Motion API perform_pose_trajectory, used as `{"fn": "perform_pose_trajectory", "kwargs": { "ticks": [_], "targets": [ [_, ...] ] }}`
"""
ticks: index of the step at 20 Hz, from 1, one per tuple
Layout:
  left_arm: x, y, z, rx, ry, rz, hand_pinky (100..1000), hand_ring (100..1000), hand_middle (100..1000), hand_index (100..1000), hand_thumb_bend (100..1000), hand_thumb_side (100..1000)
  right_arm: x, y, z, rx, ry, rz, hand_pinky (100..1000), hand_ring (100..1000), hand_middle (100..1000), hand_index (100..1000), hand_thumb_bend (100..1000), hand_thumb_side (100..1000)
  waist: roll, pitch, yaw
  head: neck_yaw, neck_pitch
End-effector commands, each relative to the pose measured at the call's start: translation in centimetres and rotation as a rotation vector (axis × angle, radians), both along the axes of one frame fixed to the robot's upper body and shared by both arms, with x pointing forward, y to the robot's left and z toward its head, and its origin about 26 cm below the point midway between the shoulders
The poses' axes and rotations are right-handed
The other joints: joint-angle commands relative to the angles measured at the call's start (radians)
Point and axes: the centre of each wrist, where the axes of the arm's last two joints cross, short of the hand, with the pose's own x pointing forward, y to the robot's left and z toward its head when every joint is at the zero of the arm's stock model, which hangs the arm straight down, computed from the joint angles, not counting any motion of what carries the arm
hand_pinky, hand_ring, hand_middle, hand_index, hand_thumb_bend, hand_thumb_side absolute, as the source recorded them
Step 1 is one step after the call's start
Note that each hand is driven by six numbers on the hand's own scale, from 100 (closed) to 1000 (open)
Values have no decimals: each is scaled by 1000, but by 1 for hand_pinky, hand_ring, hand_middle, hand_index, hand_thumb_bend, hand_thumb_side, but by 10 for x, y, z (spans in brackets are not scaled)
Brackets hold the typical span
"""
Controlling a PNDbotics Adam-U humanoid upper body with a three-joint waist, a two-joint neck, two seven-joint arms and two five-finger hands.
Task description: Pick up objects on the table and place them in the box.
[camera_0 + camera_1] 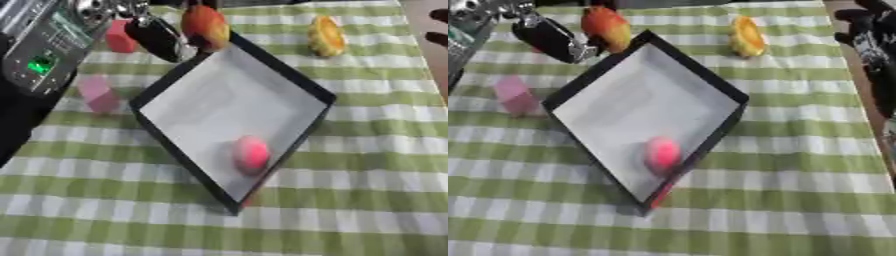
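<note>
An orange-red fruit [204, 25] is held in the curled fingers of the left robot hand [157, 36] at the box's [289, 77] 11 o'clock corner, seemingly for dropping beside the pink ball [250, 153] inside, while the right robot hand [868, 37] sits idle at 2 o'clock, its state unclear.

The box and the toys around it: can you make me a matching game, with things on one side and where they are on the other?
Things:
1. pink ball
2. pink block
3. yellow fruit
4. orange-red fruit

Places:
A. at the box's far corner, by the left hand
B. inside the box
C. on the cloth, right of the box
D. on the cloth, left of the box

Pairs: 1-B, 2-D, 3-C, 4-A
</note>
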Motion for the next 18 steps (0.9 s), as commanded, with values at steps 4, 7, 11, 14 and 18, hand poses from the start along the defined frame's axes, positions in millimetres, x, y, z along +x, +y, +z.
{"fn": "perform_pose_trajectory", "kwargs": {
  "ticks": [4,7,11,14,18],
  "targets": [
    [0,-23,-8,23,31,-52,696,701,668,654,100,100,-1,-5,13,-31,-31,-12,873,966,768,923,100,599,-7,-31,0,2,4],
    [3,-28,-22,36,76,-50,696,702,668,655,100,100,-1,-5,14,-35,-33,-12,873,966,767,923,100,598,-6,-31,-4,2,2],
    [11,-32,-40,63,112,-35,696,702,668,660,103,100,-2,-6,13,-39,-29,-15,873,965,767,923,100,600,0,-31,-6,0,0],
    [15,-34,-48,72,124,-34,695,702,668,660,101,100,-2,-6,13,-41,-27,-15,873,965,766,923,100,600,2,-30,-7,0,-2],
    [19,-35,-59,101,151,-38,709,717,685,680,149,123,-2,-7,13,-44,-25,-18,873,964,766,923,100,603,7,-29,-9,0,-1]
  ]
}}
